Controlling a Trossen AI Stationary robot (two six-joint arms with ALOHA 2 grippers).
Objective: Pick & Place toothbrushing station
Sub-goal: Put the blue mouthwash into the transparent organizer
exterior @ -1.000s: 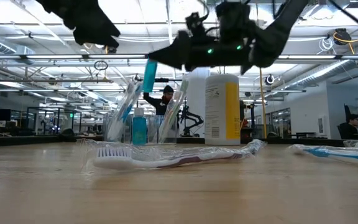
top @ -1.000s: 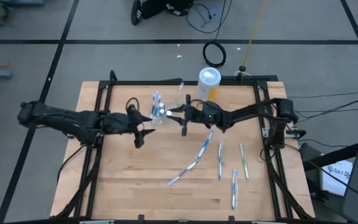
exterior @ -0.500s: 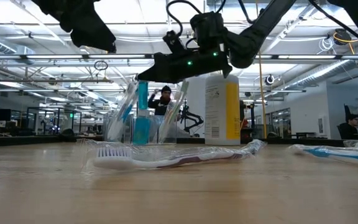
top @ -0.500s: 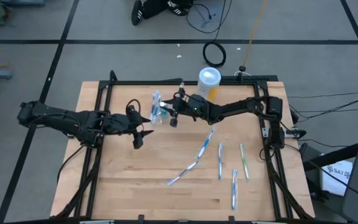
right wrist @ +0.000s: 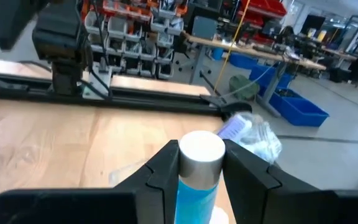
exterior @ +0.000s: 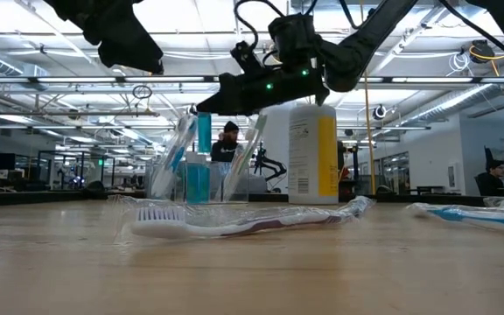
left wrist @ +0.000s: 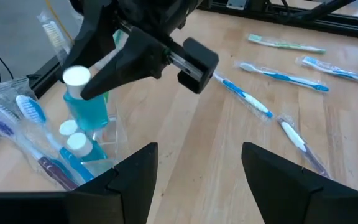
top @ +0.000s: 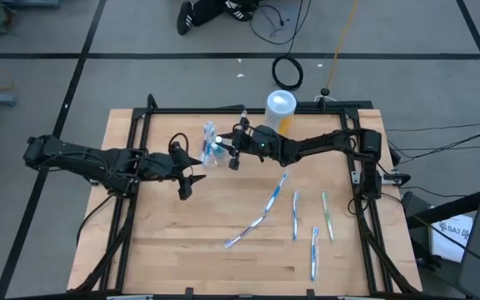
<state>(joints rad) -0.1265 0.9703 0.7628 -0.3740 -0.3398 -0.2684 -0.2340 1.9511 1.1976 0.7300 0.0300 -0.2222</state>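
The clear cup [top: 213, 155] stands far of the table's middle. It holds wrapped toothbrushes [left wrist: 23, 121] that lean on its rim, and two teal toothpaste tubes [left wrist: 73, 135] with their caps up. My right gripper [top: 226, 153] reaches in level from the right and is shut on a third tube [left wrist: 86, 106] right over the cup. My left gripper [top: 192, 182] hovers open just left and near of the cup, with nothing between its fingers. Several more toothbrushes [top: 273, 197] lie flat on the wood to the right. My right gripper pinches the tube by its white cap [right wrist: 201, 151] between its two fingers. The fingers lie level and come from the table's right. The tube hangs upright, cap up, with its lower end [left wrist: 95, 119] at the cup's mouth; whether it touches the cup I cannot tell.
A tall white and yellow canister with a white lid [top: 279, 111] stands behind my right arm near the far edge. A wrapped toothbrush [exterior: 234, 223] lies close to the low camera. A black frame rail [top: 223, 111] borders the table; bare wood lies at the near left.
My right gripper has carried the tube toward the table's left, from beside the cup to right over it, and has tipped to level. The tube, slanted before, now hangs upright. Over the last half second the gripper has kept nearly still.
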